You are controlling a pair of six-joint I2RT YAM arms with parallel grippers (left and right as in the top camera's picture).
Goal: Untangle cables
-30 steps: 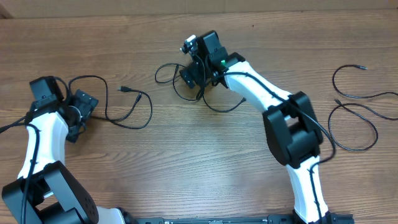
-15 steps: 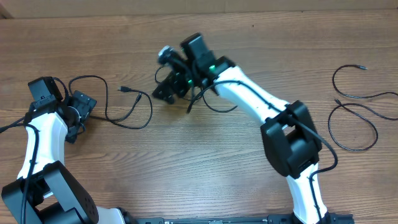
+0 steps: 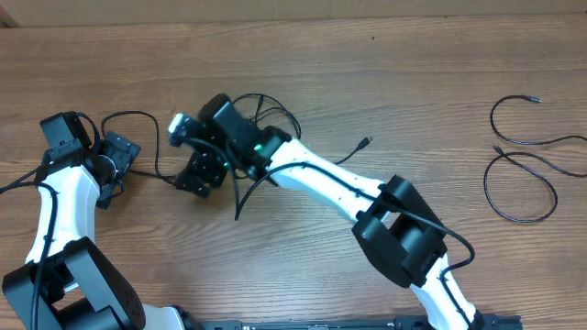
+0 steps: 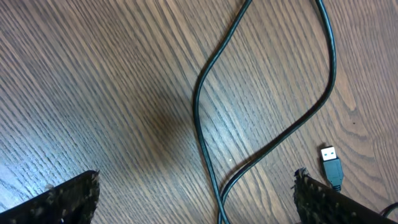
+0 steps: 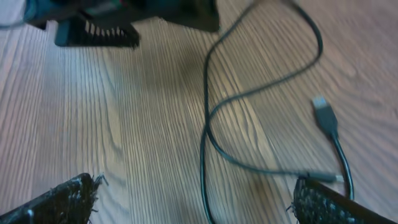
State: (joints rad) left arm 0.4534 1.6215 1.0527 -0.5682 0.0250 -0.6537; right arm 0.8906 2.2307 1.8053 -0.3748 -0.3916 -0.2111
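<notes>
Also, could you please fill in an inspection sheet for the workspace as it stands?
Surface: wooden table, bare grain.
Job's things: two loose cables far right, as separate loops; a looped cable by the right arm; another cable under the left pincer, a USB plug beside it.
Clutter: nothing seen.
Pincers: left pincer open, empty; right pincer open, empty, over cable strands.
Cables: arm wiring runs along both arms.
Surroundings: pale strip beyond the far edge.
</notes>
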